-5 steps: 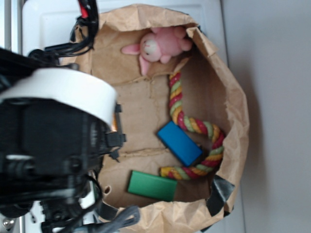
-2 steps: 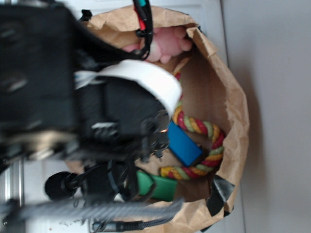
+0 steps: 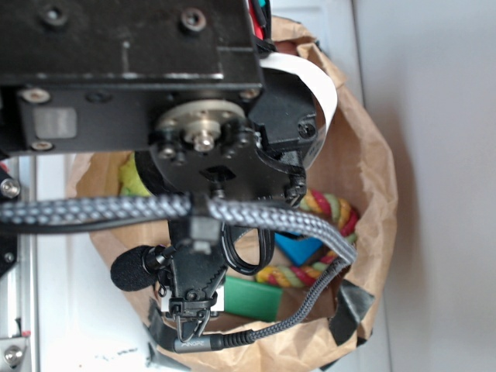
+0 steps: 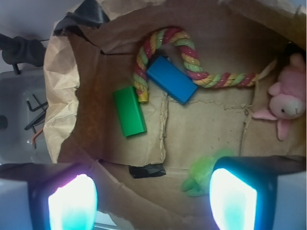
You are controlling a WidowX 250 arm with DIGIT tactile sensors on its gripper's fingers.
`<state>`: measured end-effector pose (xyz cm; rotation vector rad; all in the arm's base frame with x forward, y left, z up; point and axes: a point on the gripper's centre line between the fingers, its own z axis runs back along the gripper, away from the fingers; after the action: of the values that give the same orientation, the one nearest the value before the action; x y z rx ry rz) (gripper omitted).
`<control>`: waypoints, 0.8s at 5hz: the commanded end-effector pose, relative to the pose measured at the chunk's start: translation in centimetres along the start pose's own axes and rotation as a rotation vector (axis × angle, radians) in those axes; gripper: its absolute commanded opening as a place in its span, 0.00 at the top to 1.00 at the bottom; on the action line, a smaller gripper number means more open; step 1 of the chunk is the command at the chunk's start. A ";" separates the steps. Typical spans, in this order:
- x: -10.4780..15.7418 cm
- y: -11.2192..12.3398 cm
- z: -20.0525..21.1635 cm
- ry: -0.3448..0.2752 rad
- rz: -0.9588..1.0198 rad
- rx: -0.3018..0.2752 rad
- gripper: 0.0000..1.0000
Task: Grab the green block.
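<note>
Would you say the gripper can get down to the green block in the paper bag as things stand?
Probably yes. In the wrist view the green block lies flat on the bag's floor with its top face bare; the rope toy ends just beside it and the blue block lies apart. The gripper is open above the bag.

Arm [image 3: 155, 93] hides green block [image 3: 252, 298] — partly.

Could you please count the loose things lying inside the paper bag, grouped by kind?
Blocks: 2, the green block and the blue block
Rope toys: 1, the striped rope
Plush toys: 2, the pink plush and the lime plush
Total: 5
</note>
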<state>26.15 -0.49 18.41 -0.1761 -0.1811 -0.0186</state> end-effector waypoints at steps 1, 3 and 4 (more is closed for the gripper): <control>1.8 1.3 0.0 -0.078 0.000 0.061 0.00; 0.9 1.0 -2.0 -0.081 -0.056 0.101 0.00; 0.6 0.5 -3.1 -0.069 -0.078 0.102 0.00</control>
<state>26.98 -0.28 14.31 -0.0720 -0.2224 -0.0680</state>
